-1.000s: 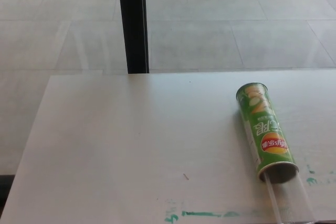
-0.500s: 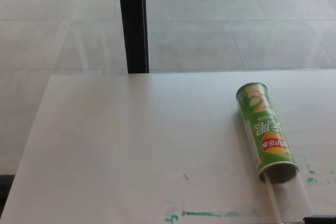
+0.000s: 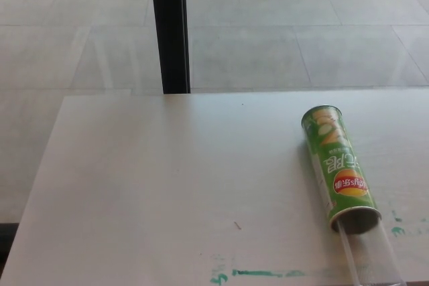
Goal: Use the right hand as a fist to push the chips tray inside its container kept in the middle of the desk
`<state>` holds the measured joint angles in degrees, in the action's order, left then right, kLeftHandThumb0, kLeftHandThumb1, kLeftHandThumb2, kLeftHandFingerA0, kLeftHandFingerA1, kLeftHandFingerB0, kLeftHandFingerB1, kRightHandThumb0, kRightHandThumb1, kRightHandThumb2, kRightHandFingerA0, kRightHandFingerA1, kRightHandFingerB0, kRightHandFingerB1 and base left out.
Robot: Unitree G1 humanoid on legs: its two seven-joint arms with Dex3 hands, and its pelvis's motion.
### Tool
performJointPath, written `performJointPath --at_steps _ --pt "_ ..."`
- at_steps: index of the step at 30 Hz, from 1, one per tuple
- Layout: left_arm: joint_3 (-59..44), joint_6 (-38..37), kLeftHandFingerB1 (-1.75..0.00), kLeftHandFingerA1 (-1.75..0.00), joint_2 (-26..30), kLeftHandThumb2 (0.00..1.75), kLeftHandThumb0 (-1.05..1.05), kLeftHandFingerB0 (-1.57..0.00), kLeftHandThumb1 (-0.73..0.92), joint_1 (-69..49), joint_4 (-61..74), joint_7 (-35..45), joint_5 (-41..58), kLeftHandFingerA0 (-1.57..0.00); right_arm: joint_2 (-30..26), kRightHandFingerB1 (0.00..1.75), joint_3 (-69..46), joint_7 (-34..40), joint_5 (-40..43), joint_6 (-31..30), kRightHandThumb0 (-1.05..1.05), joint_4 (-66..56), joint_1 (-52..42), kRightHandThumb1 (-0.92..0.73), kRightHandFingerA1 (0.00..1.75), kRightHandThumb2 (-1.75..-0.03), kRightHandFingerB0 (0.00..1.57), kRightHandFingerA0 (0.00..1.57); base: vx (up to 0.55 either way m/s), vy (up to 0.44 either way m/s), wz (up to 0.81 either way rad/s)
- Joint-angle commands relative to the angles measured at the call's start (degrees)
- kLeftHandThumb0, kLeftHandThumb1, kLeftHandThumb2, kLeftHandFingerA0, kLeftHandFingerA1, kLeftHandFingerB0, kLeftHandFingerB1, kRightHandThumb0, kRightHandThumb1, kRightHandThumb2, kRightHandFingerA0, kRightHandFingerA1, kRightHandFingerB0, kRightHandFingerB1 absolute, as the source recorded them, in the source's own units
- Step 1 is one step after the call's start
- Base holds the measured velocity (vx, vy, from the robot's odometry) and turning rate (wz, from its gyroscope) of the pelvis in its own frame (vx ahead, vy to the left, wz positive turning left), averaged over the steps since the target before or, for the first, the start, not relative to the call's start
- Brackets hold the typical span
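- Nearest the camera, at the bottom edge on the right, the clear chips tray (image 3: 371, 256) stuck out of the open mouth of its container and ran off the lower border of the head view, so its outer end could not be seen.
- Neither robot hand showed anywhere in the view, so whether the right one was balled into a fist or the left one held anything could not be told.
- Left of the tray, green marker smears (image 3: 258, 273) streaked the near edge of the desk (image 3: 154, 192), and a small dark speck (image 3: 237, 226) lay just beyond them.
- Further in, the green chips container (image 3: 336, 167) lay on its side at the right of the desk rather than at its middle, open mouth toward the robot and closed end pointing away, angled slightly left.
- Beyond the desk's far edge, a black post (image 3: 169, 28) rose from a pale tiled floor (image 3: 301, 25).
- By my reading the push itself had not begun: most of the tray's visible length sat outside the tube.
- The next move would call for bringing the closed right hand in low from the near right, meeting the tray's hidden outer end squarely.
- It would then need to press along the tube's axis, since an off-line shove would likely roll or skid the container.
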<state>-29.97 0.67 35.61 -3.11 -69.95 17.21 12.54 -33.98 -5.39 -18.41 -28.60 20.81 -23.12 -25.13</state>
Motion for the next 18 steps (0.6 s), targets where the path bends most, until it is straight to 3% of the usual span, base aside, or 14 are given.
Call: performJointPath --at_steps 1,6,9,12,13,15,16,17,18 --pt "-0.78 0.37 -0.75 -0.92 1.42 1.46 -0.4 -0.17 0.3 -0.04 0.15 0.42 1.5 -0.41 -4.88 0.47 4.51 5.7 -21.32 -0.31 -0.71 6.33 2.79 -0.88 0.8 -0.67 0.63 0.86 0.0 0.0 0.0" --pt "-1.08 0.52 -0.79 -0.96 1.37 1.48 -0.41 -0.24 0.32 -0.14 0.25 -0.18 1.67 -0.45 -5.04 0.46 4.96 8.48 -24.19 -0.79 -0.71 7.14 3.96 -0.89 0.82 -0.67 0.64 0.88 0.0 0.0 0.0" --pt "-1.41 0.55 -0.78 -1.0 1.38 1.5 -0.4 -0.2 0.3 -0.29 0.44 0.4 2.04 -0.48 -4.5 0.44 4.46 6.61 -24.05 -3.11 -0.71 5.26 3.92 -0.9 0.8 -0.68 0.62 0.86 0.0 0.0 0.0" --pt "-1.75 1.25 -0.78 -0.95 1.58 1.49 -0.42 -0.21 0.31 -0.22 0.54 0.88 2.43 -0.43 -3.59 0.46 3.61 8.83 -25.16 -3.9 -0.71 4.35 4.47 -0.89 0.88 -0.67 0.65 0.89 0.0 0.0 0.0" --pt "-1.3 0.6 -0.87 -1.03 1.59 1.72 -0.33 -0.23 0.24 -0.44 0.51 1.03 1.89 -0.39 -3.35 0.46 3.42 9.32 -25.44 -4.11 -0.7 4.12 4.72 -0.89 0.88 -0.67 0.62 0.88 0.0 0.0 0.0" --pt "-1.09 0.04 -0.87 -1.03 1.65 1.72 -0.33 -0.23 0.24 -0.76 0.58 1.44 1.59 -0.39 -3.21 0.46 3.3 9.1 -25.49 -4.37 -0.7 3.86 4.61 -0.89 0.88 -0.67 0.62 0.88 0.0 0.0 0.0" --pt "-1.39 0.42 -0.77 -0.92 1.64 1.46 -0.42 -0.2 0.31 -0.43 0.1 0.84 1.8 -0.4 -3.23 0.45 3.04 8.67 -25.93 -4.96 -0.7 3.16 5.29 -0.89 0.94 -0.67 0.62 0.88 0.0 0.0 0.0" --pt "-1.42 -0.07 -0.77 -0.95 1.68 1.47 -0.44 -0.19 0.29 -0.62 0.13 0.91 1.75 -0.43 -2.7 0.46 2.86 9.82 -25.9 -4.89 -0.7 3.11 5.6 -0.87 1.06 -0.66 0.63 0.88 0.0 0.0 0.0" --pt "-1.44 -0.12 -0.77 -0.95 1.68 1.47 -0.44 -0.19 0.29 -0.65 0.14 0.92 1.72 -0.43 -2.62 0.46 2.88 10.01 -26.02 -4.94 -0.7 3.1 5.64 -0.87 1.06 -0.66 0.63 0.88 0.0 0.0 0.0"
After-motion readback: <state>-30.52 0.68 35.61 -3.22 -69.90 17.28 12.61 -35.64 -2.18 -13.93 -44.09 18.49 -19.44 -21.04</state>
